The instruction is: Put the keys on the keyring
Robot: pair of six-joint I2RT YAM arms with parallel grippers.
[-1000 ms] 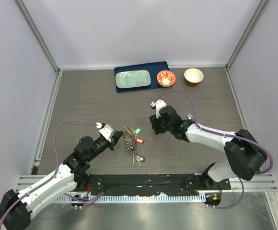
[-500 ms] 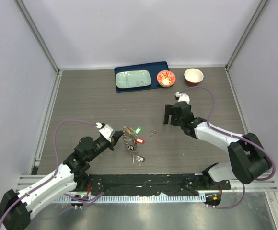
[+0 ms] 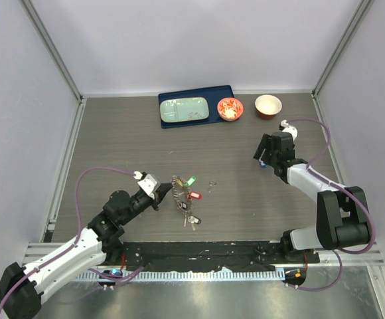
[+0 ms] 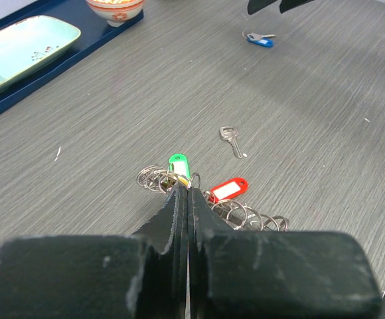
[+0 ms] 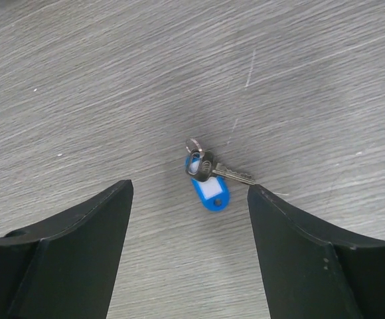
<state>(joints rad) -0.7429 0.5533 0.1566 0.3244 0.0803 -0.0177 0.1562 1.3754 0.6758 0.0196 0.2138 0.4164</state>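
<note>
My left gripper [image 3: 166, 192] is shut on the rim of the dark jagged keyring [image 3: 178, 192], which it holds on edge just above the table. In the left wrist view the shut fingertips [image 4: 179, 193] hide most of the ring. A green-tagged key [image 4: 178, 161], a red-tagged key [image 4: 229, 189] and small split rings [image 4: 151, 178] hang at it. A plain silver key [image 4: 231, 141] lies loose on the table beyond [image 3: 212, 184]. My right gripper [image 5: 189, 189] is open, low over a blue-tagged key [image 5: 210, 188] that lies on the table between its fingers [image 3: 263, 164].
More keys [image 3: 191, 220] hang from the near end of the keyring. At the back a blue tray [image 3: 227, 93] holds a mint plate [image 3: 184, 109]. A patterned red bowl [image 3: 230, 108] and a red-and-white bowl [image 3: 268, 105] stand beside it.
My right arm has swung from beside the keyring to the right and back, and now hovers over the blue-tagged key. The silver key stays on the table. My left arm has hardly moved.
</note>
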